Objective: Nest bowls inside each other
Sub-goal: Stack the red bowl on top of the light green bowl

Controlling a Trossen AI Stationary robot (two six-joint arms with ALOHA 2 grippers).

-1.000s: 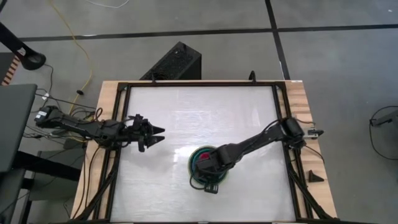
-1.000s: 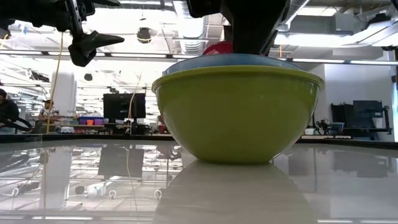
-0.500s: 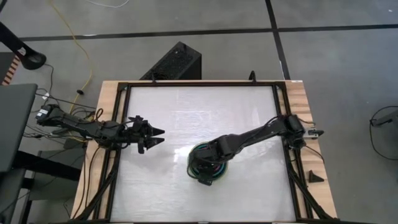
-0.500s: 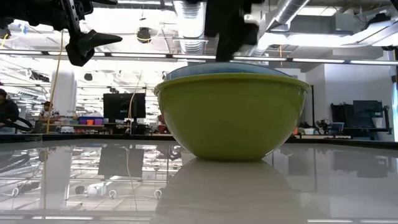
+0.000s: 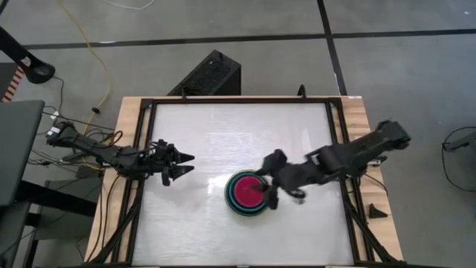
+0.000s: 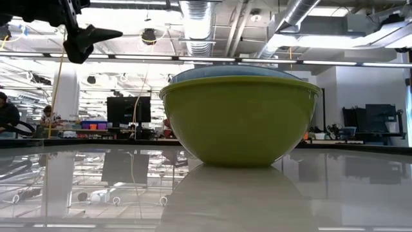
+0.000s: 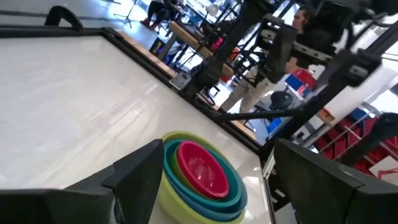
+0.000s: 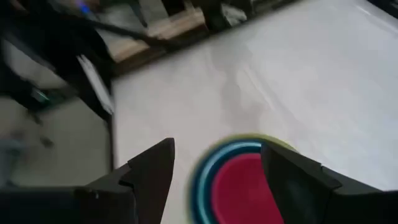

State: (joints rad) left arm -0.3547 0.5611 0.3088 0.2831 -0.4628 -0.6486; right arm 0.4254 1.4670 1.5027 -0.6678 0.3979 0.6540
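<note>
The bowls [image 5: 248,193] stand nested in one stack near the middle of the table, resting on the olive-green bowl's base [image 6: 239,161]. A light blue rim [image 6: 238,69] shows just above the olive one. Teal rings and the magenta-red bowl [image 7: 200,168] sit innermost. My right gripper [image 5: 266,193] hangs open above the stack's right side, with the bowls [image 8: 242,180] below its fingers, touching nothing. My left gripper [image 5: 183,164] waits open and level over the table's left part, pointing toward the stack [image 7: 199,180].
A black box [image 5: 212,74] sits on the floor past the far edge. A small black wedge [image 5: 375,212] lies on the wooden strip at the right. The white tabletop [image 5: 238,134] spreads around the stack. People show in the room behind [image 6: 8,116].
My right gripper has let go of the magenta-red bowl, which now sits down inside the stack. The gripper has risen out of the bowls and shifted slightly toward the table's far edge, tipping up. The stack has settled level.
</note>
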